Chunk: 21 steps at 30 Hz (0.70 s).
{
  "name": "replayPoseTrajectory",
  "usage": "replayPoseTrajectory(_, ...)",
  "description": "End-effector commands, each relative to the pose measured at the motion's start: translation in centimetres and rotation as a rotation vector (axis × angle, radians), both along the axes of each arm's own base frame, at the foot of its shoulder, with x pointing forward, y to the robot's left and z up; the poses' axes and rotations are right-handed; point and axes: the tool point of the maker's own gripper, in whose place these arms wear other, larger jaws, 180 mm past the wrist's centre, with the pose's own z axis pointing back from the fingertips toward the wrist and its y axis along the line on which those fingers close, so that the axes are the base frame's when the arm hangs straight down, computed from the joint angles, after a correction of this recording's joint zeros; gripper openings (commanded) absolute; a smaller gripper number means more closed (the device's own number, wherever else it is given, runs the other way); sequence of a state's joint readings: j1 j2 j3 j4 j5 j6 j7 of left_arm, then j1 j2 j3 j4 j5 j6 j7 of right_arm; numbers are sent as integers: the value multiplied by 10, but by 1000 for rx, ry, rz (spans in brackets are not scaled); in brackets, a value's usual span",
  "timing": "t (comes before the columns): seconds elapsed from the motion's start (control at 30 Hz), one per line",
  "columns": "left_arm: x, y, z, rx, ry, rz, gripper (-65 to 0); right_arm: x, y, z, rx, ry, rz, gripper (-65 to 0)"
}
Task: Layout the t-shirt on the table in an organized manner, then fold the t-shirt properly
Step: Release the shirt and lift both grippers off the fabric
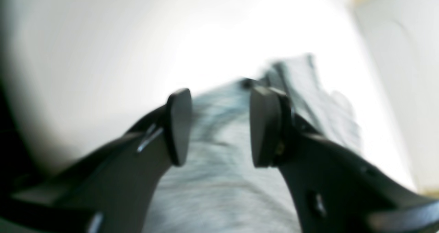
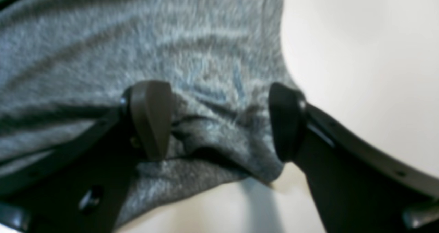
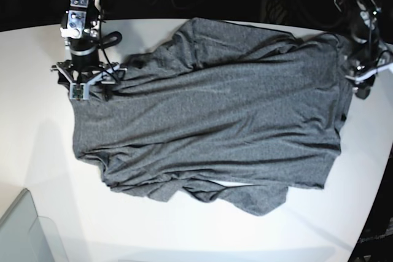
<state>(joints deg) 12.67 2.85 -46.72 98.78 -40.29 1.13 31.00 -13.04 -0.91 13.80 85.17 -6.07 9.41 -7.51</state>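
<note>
Right wrist view: my right gripper (image 2: 219, 121) stands wide, its dark rounded pads either side of a bunched corner of the t-shirt (image 2: 144, 44) without pinching it. I judge I am placed here because this corner marks one end of the edge that must be pulled straight. The knit is soft, heather-grey and fuzzy, puckered into small ridges between my pads, and just beyond it the table (image 2: 360, 54) shows smooth and glossy white.

At the shirt's opposite edge my left gripper (image 1: 219, 126) has its pads parted to a middling gap with nothing between them; the cloth lies below and beyond the tips, blurred, running away as a pale grey band.

From the base view, the t-shirt (image 3: 215, 108) lies spread across the middle of the table (image 3: 37, 145), mostly flat but rippled with long diagonal creases, its near hem rumpled and folded over. A translucent bin corner (image 3: 24, 231) sits well apart from the shirt, toward the near edge.
</note>
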Motion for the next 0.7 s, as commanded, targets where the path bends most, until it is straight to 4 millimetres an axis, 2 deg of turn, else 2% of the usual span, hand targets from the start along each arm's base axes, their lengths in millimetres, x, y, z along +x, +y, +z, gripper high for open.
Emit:
replayPoseTrajectory(0.0,12,-5,1,16,-7,-23,-377,13,-2,10,-6,-49,2,-202)
replayPoseTrajectory(0.13,51,-39,-40,12,100,-125,-377,22,-8,-9,-6,-3,11,-202)
replayPoseTrajectory(0.23,67,-47,-71,-10,182,-146,-375,31,-16,-22,-24,35,32,-202)
replayPoseTrajectory(0.3,73,-42,-82,-13,218,-138,-375,43,-17,-27,-27,48,44,-202)
replayPoseTrajectory(0.4,90,-31,-90,-21,243,-134,-375,63,-30,-32,-35,64,38,-202)
replayPoseTrajectory(0.53,108,-9,-91,22,216,-87,-376,94,-46,-23,-46,52,23,-202)
replayPoseTrajectory(0.67,122,-4,-90,23,201,-71,-377,123,-51,-15,-31,40,10,-202)
